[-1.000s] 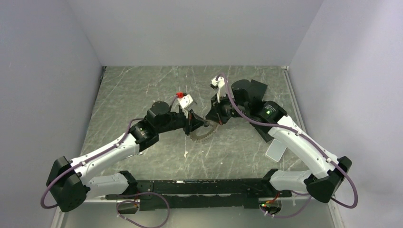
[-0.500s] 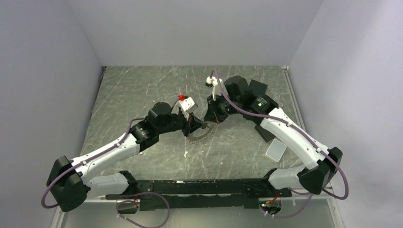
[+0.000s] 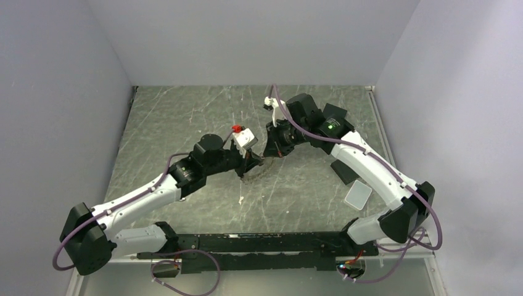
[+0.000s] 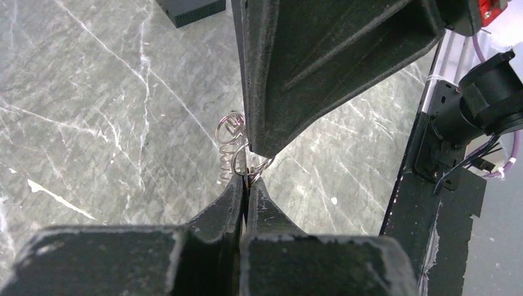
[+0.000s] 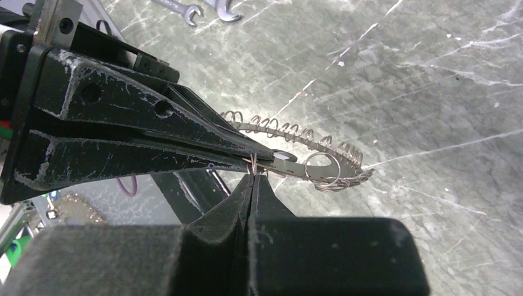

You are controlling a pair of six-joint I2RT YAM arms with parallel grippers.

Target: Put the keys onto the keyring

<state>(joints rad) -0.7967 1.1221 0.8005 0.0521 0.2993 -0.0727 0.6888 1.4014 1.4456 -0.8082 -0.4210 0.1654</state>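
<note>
Left gripper point(image 5: 266, 157) clamped on the keyring point(image 5: 290, 165) — held upright over the table point(image 5: 432, 92). Right gripper point(image 5: 253, 182) pinched together on a thin wire loop point(image 5: 253, 163) at its edge (touching left's tips).

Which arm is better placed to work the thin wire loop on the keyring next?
Probably the right: the right gripper is shut on the wire loop, while the left gripper clamps the keyring itself and steadies it.

No legible txt, labels, brand names, nos. or signs in any view.
</note>
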